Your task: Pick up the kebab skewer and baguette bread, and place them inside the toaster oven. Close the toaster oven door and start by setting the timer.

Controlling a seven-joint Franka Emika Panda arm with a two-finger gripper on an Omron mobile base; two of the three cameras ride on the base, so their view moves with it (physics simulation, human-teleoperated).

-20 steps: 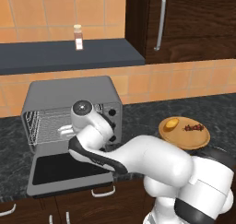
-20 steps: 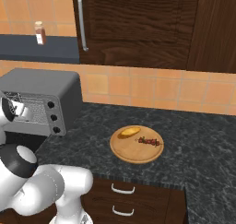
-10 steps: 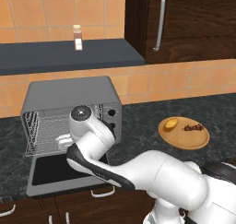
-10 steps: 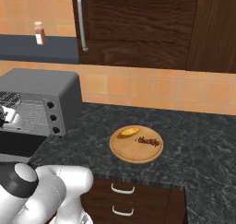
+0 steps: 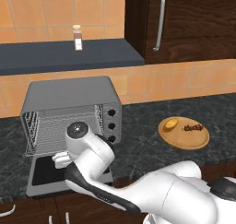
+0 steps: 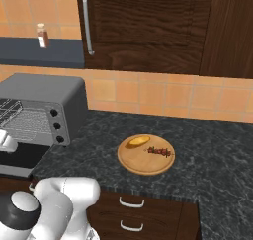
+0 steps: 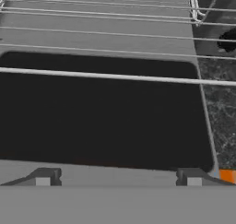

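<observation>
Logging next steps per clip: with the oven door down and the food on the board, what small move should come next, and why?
Probably lift the open, empty claw off the toaster oven door, which is already folded down, and swing right toward the kebab skewer and baguette bread, both on the round board.

White glossy arm (image 5: 152,191), rounded bulbous links, dark grey joint bands, grey disc cap on joint. Finger tips (image 7: 43,177) dark grey, apparently with lighter pads.
</observation>
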